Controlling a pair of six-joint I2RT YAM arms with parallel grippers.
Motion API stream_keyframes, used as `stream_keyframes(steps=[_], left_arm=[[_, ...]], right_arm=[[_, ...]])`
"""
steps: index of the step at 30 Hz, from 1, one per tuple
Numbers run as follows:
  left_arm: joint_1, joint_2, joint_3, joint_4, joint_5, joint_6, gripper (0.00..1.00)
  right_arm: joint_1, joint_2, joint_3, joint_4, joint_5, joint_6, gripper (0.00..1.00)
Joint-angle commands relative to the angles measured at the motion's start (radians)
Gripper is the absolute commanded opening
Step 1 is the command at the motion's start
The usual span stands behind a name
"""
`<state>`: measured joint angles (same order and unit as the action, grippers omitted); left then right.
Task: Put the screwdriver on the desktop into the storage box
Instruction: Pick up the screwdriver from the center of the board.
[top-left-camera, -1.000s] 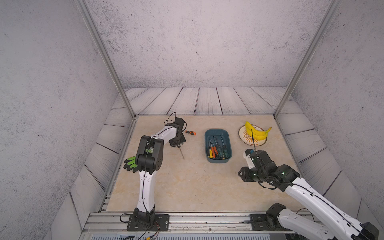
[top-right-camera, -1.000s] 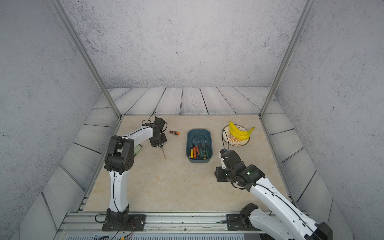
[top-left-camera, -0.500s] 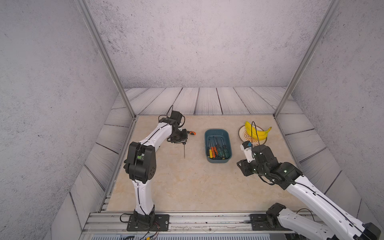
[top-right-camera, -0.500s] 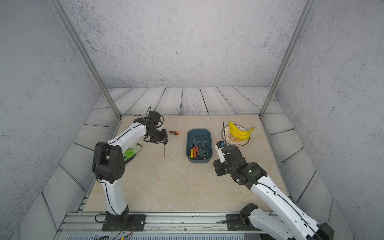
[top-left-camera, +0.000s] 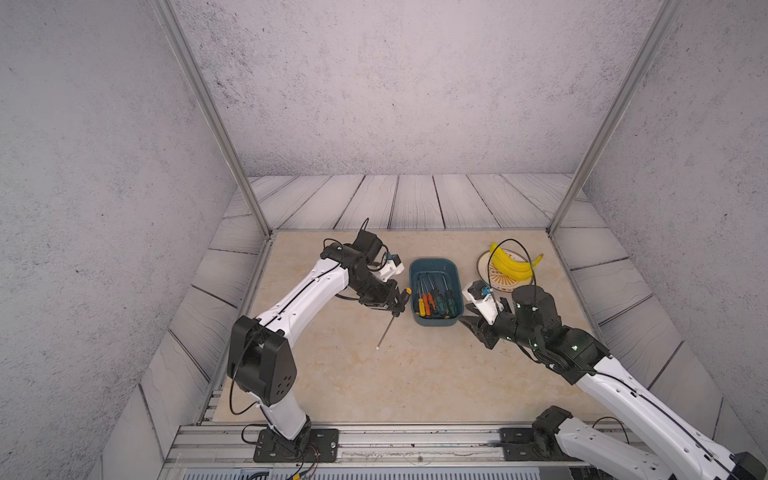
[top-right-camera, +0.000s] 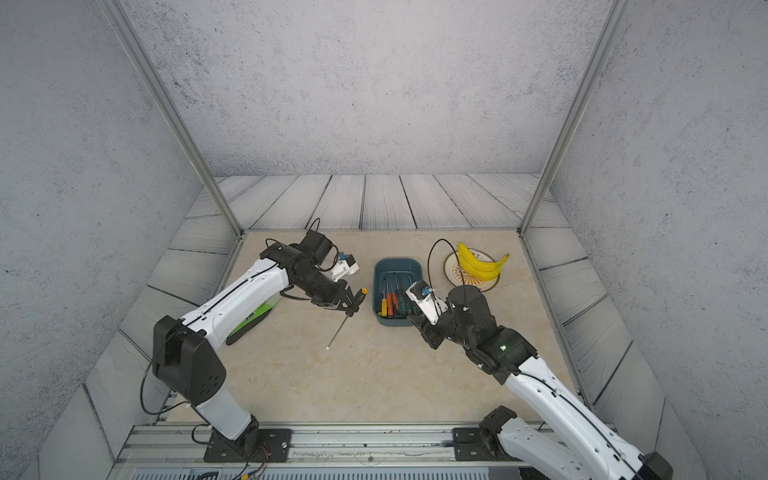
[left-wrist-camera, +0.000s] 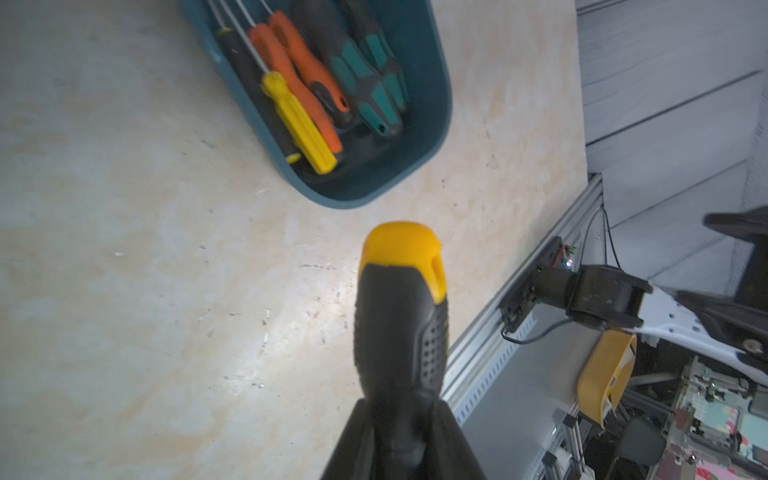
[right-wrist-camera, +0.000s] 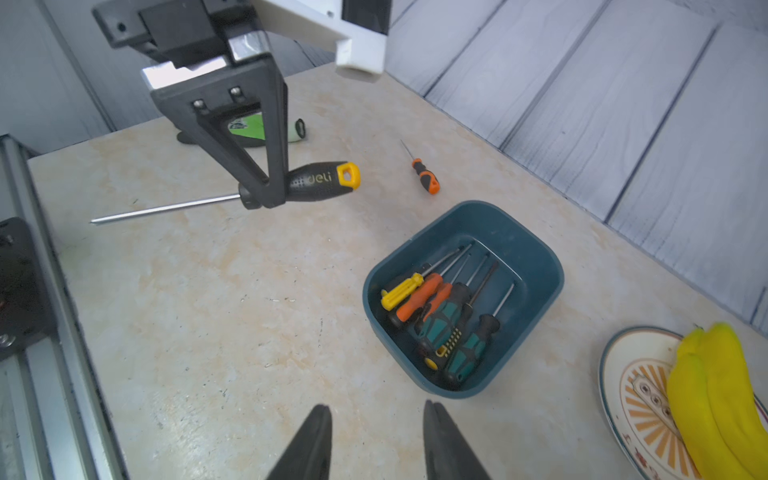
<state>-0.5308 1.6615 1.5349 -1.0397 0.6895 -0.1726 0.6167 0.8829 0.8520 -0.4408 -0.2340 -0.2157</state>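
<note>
The black-and-yellow screwdriver (right-wrist-camera: 316, 180) is clamped in the left gripper (right-wrist-camera: 266, 196). The jaws are closed on the black neck of the handle, close to where the steel shaft begins. In the left wrist view the handle is seen projecting from between the fingers (left-wrist-camera: 351, 446), with its yellow cap aimed at the storage box (left-wrist-camera: 436, 95). In both top views the tool is held over the desktop (top-left-camera: 353, 374), just beside the box (top-left-camera: 434, 262) on the left arm's side and not inside it. Its shaft is slanted toward the front rail. Whether the tip touches the desktop cannot be told. Several screwdrivers (right-wrist-camera: 440, 316) are laid in the box. A small orange screwdriver (right-wrist-camera: 424, 176) is seen lying on the desktop beyond. The right gripper (right-wrist-camera: 376, 436) is held near the box's near corner. Its jaws are parted by a clear gap, and nothing is gripped.
</note>
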Motion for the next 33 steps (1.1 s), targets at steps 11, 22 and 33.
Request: stream_keyframes(steps=[11, 22, 33], left_arm=[[-0.144, -0.179, -0.088, -0.024, 0.156, 0.017, 0.00], [-0.223, -0.210, -0.121, -0.046, 0.176, 0.011, 0.00], [-0.251, -0.203, -0.096, -0.066, 0.203, 0.013, 0.00]], right_arm=[[0.210, -0.062, 0.003, 0.038, -0.033, -0.502, 0.51], [0.360, 0.032, 0.078, -0.013, 0.135, -0.728, 0.52], [0.429, 0.113, 0.110, -0.035, 0.180, -0.807, 0.53]])
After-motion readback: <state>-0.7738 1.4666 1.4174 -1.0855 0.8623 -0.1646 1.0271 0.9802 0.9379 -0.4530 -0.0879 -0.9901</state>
